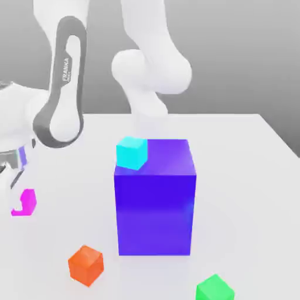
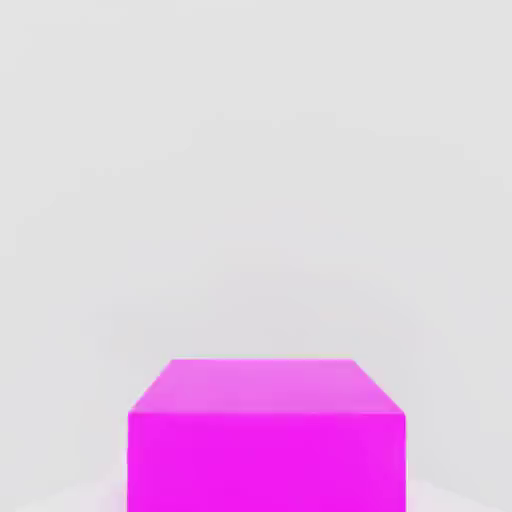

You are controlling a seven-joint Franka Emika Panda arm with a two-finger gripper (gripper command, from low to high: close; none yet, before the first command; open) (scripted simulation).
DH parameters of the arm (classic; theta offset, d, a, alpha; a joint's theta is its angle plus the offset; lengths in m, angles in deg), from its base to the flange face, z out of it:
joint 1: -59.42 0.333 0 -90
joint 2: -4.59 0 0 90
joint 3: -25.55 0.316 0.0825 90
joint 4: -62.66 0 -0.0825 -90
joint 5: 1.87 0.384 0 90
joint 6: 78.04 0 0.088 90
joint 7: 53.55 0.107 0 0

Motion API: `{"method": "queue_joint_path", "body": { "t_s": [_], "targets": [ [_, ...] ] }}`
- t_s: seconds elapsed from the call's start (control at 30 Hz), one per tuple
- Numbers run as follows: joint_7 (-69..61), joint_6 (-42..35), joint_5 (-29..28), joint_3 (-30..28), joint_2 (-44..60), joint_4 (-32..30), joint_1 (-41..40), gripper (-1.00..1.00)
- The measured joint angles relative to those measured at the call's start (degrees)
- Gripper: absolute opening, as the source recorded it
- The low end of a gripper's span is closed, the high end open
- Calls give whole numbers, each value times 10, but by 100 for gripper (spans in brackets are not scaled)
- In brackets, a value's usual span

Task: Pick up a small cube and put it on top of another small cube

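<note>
One magenta cube (image 2: 267, 435) is framed close by the hand camera, seemingly as the pick target. Whether the gripper (image 1: 13, 170) is apart or together cannot be told; the cyan cube (image 1: 131, 152) is perched on the blue block (image 1: 155, 205).

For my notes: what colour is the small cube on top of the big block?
Cyan, clearest in the exterior view.

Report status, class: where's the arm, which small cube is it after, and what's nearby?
Hand low at exterior view's left, over small magenta cube. Cube on white table, unlifted. Large blue block nearby, small cyan cube on top of it.
</note>
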Motion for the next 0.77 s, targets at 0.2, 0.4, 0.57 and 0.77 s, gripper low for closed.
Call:
{"method": "queue_joint_path", "body": {
  "t_s": [0.2,0.4,0.57,0.77],
  "targets": [
    [-95,-46,-33,99,16,53,75,-100],
    [-156,-85,-79,195,20,97,165,-100],
    [-179,-91,-136,252,51,140,246,-100],
    [-161,-52,-188,241,115,164,293,100]
  ]
}}
